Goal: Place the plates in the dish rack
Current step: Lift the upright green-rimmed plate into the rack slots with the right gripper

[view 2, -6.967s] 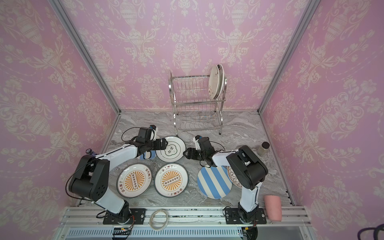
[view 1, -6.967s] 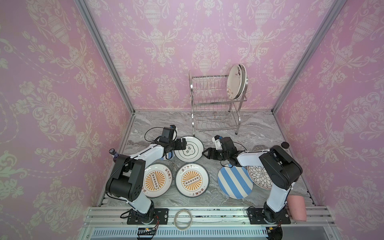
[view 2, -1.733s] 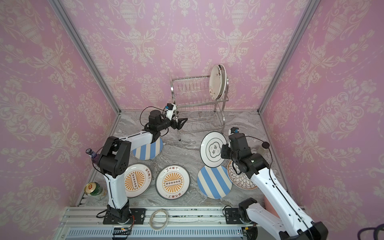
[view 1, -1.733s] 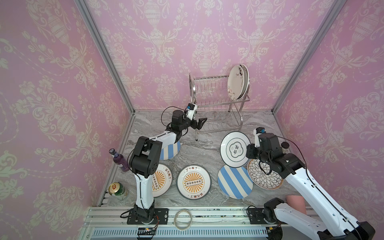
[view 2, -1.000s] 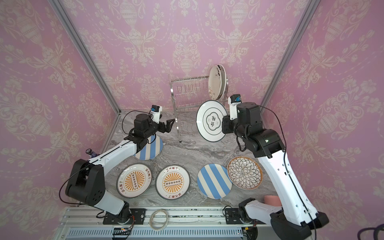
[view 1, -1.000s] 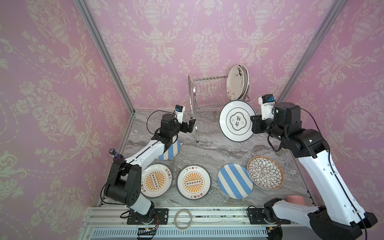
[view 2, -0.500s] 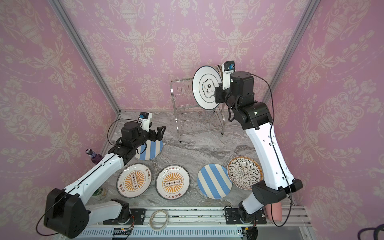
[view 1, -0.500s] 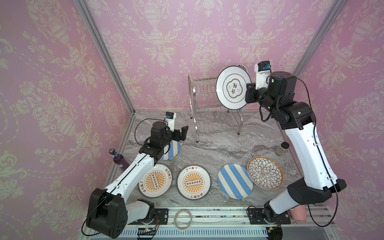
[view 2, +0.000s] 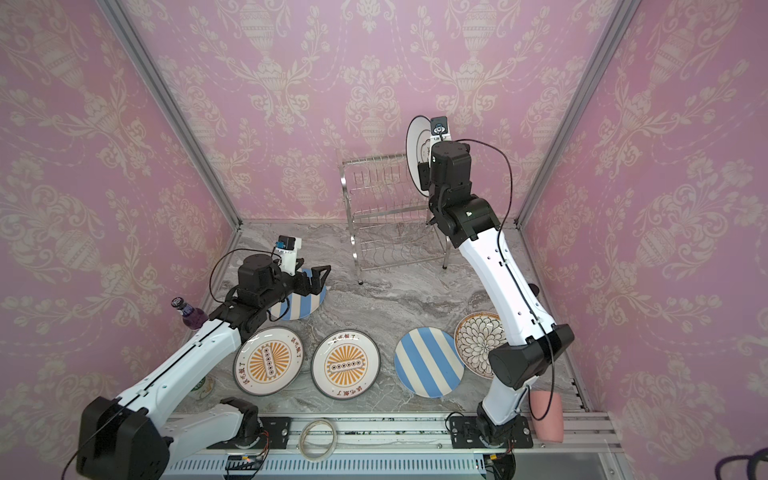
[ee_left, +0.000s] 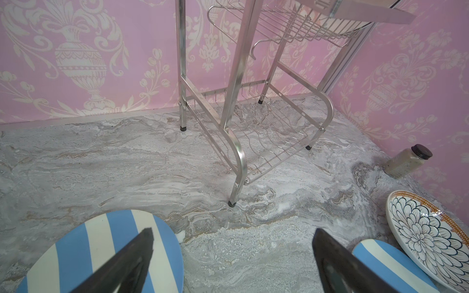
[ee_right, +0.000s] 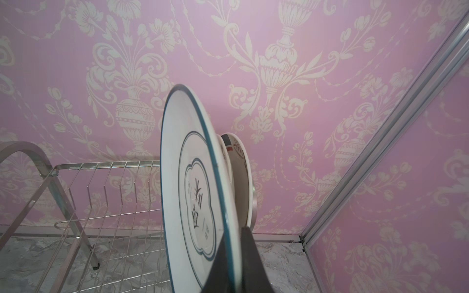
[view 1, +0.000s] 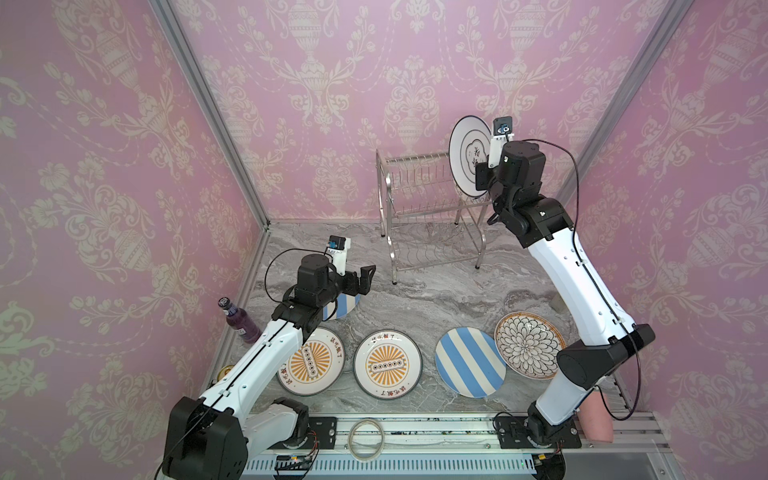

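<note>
A: Left arm status?
B: Extended low toward 1 to 2 o'clock in both top views; left gripper [ee_left: 232,232] jaws spread wide, empty.
A: Right arm?
B: Raised high, forearm toward 11 o'clock; right gripper [ee_right: 234,243] clamped on the teal-rimmed plate [ee_right: 193,165] rim.

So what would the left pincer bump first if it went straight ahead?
Probably the near front leg of the dish rack; the open left pincer points at it, though depth is unclear.

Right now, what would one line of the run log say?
right hand: shut on teal-rimmed plate | plate: upright at dish rack top | left hand: open, empty
</note>
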You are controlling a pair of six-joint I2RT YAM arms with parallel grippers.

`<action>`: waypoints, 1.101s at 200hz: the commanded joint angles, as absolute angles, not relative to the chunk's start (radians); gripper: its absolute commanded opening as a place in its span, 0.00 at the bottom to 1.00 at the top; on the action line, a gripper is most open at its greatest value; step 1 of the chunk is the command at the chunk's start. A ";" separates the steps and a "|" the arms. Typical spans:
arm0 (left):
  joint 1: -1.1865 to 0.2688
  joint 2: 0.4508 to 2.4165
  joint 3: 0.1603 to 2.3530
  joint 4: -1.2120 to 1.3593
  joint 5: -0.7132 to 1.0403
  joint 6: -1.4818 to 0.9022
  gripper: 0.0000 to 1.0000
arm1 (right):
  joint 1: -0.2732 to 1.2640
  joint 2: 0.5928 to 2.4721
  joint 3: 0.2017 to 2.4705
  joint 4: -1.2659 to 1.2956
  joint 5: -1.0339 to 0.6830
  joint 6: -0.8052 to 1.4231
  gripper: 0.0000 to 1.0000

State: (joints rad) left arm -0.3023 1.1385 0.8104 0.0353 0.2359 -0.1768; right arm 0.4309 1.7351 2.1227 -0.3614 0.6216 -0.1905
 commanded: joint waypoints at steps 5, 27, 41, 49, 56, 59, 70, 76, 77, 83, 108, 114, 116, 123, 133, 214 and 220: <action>-0.293 1.127 0.794 0.026 0.271 -0.160 0.99 | 0.446 1.770 2.148 -0.210 0.729 -0.284 0.00; -0.293 1.126 0.784 0.035 0.257 -0.167 0.99 | 0.448 1.806 2.163 -0.201 0.731 -0.292 0.00; -0.293 1.120 0.773 0.046 0.244 -0.170 0.99 | 0.447 1.830 2.177 -0.194 0.747 -0.306 0.00; -0.293 1.120 0.768 0.045 0.240 -0.167 0.99 | 0.446 1.842 2.185 -0.188 0.756 -0.313 0.00; -0.293 1.121 0.767 0.046 0.238 -0.167 0.99 | 0.448 1.851 2.188 -0.179 0.763 -0.322 0.00; -0.293 1.120 0.767 0.046 0.238 -0.167 0.99 | 0.447 1.855 2.190 -0.176 0.765 -0.325 0.00; -0.293 1.122 0.768 0.042 0.239 -0.164 0.99 | 0.447 1.869 2.194 -0.156 0.780 -0.337 0.00; -0.293 1.124 0.768 0.042 0.239 -0.162 0.99 | 0.447 1.875 2.199 -0.150 0.781 -0.340 0.00; -0.293 1.125 0.768 0.042 0.239 -0.162 0.99 | 0.447 1.876 2.199 -0.149 0.781 -0.339 0.00; -0.293 1.126 0.769 0.042 0.239 -0.159 0.99 | 0.447 1.882 2.204 -0.150 0.781 -0.338 0.00; -0.292 1.140 0.775 0.036 0.236 -0.136 0.99 | 0.449 1.919 2.228 -0.143 0.798 -0.351 0.00; -0.293 1.142 0.775 0.031 0.231 -0.135 0.99 | 0.449 1.927 2.228 -0.136 0.806 -0.358 0.00; -0.292 1.143 0.776 0.030 0.232 -0.134 0.99 | 0.449 1.929 2.228 -0.134 0.809 -0.359 0.00; -0.291 1.143 0.775 0.029 0.230 -0.133 0.99 | 0.449 1.936 2.226 -0.120 0.817 -0.369 0.00; -0.292 1.141 0.774 0.029 0.232 -0.133 0.99 | 0.448 1.944 2.224 -0.106 0.821 -0.377 0.00; -0.288 1.153 0.776 0.021 0.227 -0.126 0.99 | 0.437 2.002 2.289 -0.149 0.775 -0.317 0.00; -0.287 1.156 0.776 0.020 0.228 -0.127 0.99 | 0.437 2.005 2.289 -0.153 0.775 -0.313 0.00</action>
